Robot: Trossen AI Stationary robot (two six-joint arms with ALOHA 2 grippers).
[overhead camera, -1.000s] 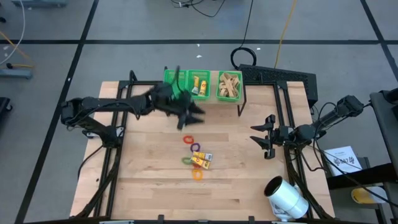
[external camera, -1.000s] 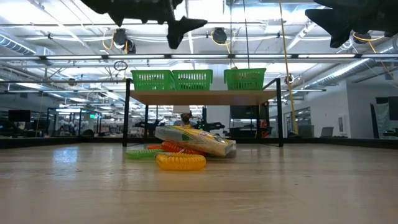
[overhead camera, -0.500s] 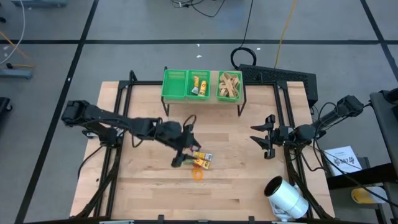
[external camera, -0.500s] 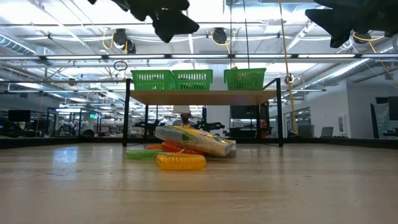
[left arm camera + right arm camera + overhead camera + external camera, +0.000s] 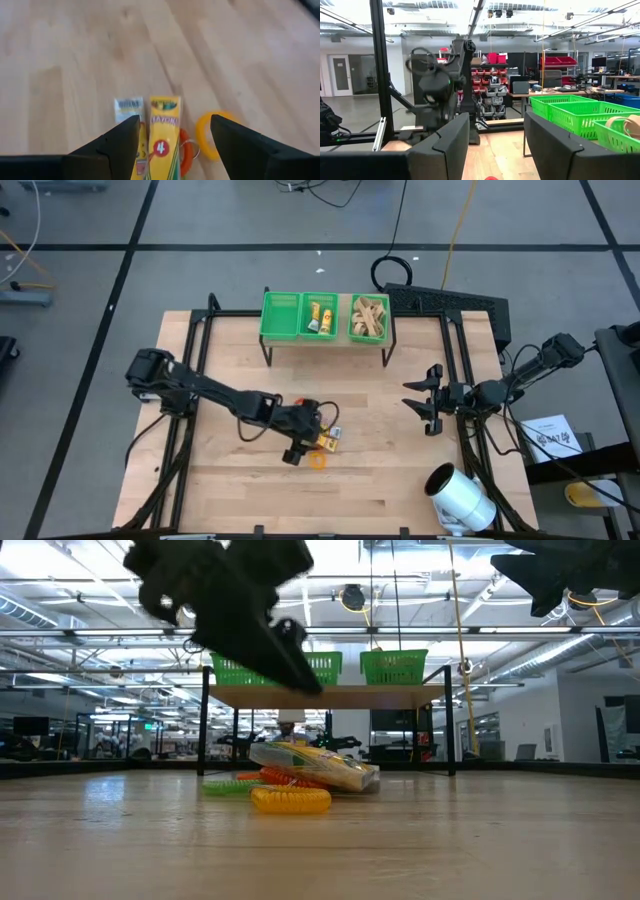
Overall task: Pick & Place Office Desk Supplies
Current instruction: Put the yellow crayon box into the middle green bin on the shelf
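Observation:
A small pile of supplies lies mid-table: two yellow crayon packs (image 5: 326,437) (image 5: 162,142) (image 5: 318,766) on top of coiled rings. A yellow-orange ring (image 5: 318,461) (image 5: 212,140) (image 5: 290,800) sits at the pile's near side, and a red-orange ring (image 5: 186,150) peeks from under the packs. A green ring (image 5: 228,785) lies flat on the wood. My left gripper (image 5: 306,436) (image 5: 172,145) (image 5: 295,670) hovers open just above the pile, pointing down at a slant, a finger on either side of the packs. My right gripper (image 5: 412,398) (image 5: 492,145) waits open and raised by the right edge.
Three green bins (image 5: 325,317) (image 5: 315,667) stand on a raised black rack at the far edge. The middle one holds yellow pieces and the right one holds tan rubber bands (image 5: 368,315). A large white cylinder (image 5: 460,498) lies at the near right corner. Bare wood surrounds the pile.
My left gripper has swung from beside the green bins at the far edge toward the near edge and come down, tipping to point at the pile. It now hangs low over the crayon packs. The pile and the right arm have kept still.

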